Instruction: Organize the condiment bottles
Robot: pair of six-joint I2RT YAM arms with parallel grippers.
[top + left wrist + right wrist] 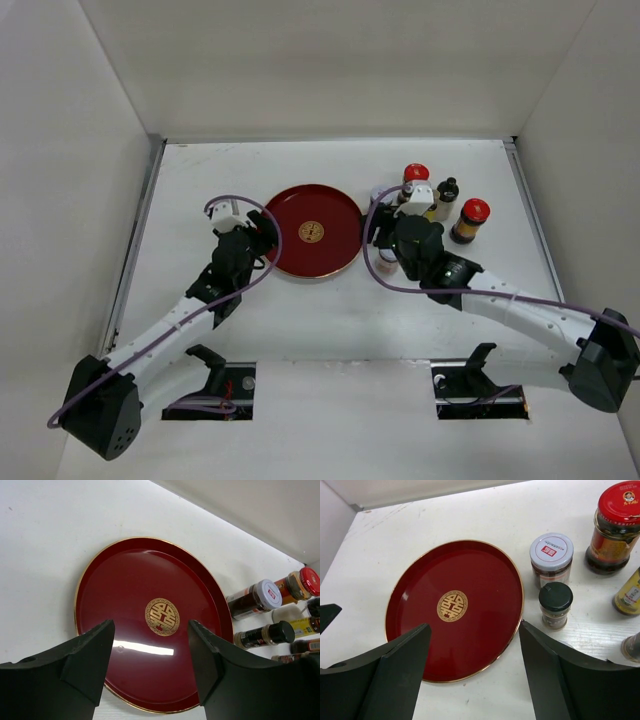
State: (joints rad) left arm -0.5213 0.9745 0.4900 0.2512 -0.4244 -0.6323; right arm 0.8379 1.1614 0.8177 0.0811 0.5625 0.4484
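High rear overview; two close, low wrist views from opposite sides, red tray (335,250) (135,575) (480,580) common.

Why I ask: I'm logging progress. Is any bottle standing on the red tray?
No, the right wrist view shows the red tray bare, with the white-lidded jar and black-capped bottle standing beside it, outside its rim.

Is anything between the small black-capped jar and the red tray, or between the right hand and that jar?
Nothing visible does. The black-capped jar stands beside the red tray with only bare table between them; the open right hand has no object between it and the jar.
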